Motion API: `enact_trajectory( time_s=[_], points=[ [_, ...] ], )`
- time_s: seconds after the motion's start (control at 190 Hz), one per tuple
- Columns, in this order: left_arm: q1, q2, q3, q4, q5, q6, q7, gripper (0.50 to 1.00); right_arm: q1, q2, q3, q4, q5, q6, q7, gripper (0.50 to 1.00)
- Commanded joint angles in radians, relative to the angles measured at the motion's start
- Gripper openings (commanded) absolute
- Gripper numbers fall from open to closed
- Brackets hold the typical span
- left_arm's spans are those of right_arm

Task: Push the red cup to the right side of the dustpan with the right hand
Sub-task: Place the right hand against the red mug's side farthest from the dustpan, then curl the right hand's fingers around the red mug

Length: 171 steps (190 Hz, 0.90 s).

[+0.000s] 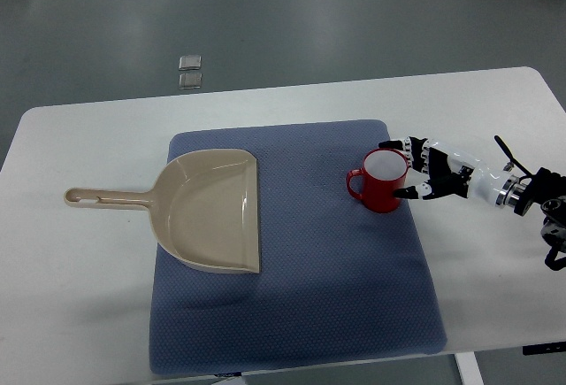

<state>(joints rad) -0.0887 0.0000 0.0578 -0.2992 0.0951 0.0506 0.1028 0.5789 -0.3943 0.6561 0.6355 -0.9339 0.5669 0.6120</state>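
A: Where does the glossy red ceramic cup (pixel 382 181) with the white inside stand?

B: Upright on the blue-grey textured mat (pixel 292 314), to the right of the beige plastic dustpan (pixel 212 212) and well apart from it. Its loop handle points left, toward the dustpan.

A: And the dustpan?

B: It lies on the mat's left part, open edge toward the cup, its long handle reaching left onto the white surface (pixel 80 314).

A: What is the right robot hand (pixel 428 171) doing?

B: Its arm comes in from the right edge. The white and black fingers (pixel 396 146) are spread wide, cupping the cup's right side, one by the rim, another (pixel 409 193) lower. They look to be touching it, without closing round it.

A: Anything else?

B: Two small grey squares (pixel 190 73) lie on the floor beyond the surface.
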Motion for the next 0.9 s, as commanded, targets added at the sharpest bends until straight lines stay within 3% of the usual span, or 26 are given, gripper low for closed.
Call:
enact_trajectory(
  time_s=[0.0, 0.893],
  points=[
    [0.001, 0.000, 0.000, 0.000, 0.000, 0.000, 0.000, 1.000, -0.005, 0.012, -0.001, -0.007, 0.000, -0.018, -0.001, 0.934],
    [0.000, 0.000, 0.000, 0.000, 0.000, 0.000, 0.000, 1.000, -0.005, 0.035, 0.023, -0.005, 0.030, -0.021, -0.001, 0.932]
  ],
)
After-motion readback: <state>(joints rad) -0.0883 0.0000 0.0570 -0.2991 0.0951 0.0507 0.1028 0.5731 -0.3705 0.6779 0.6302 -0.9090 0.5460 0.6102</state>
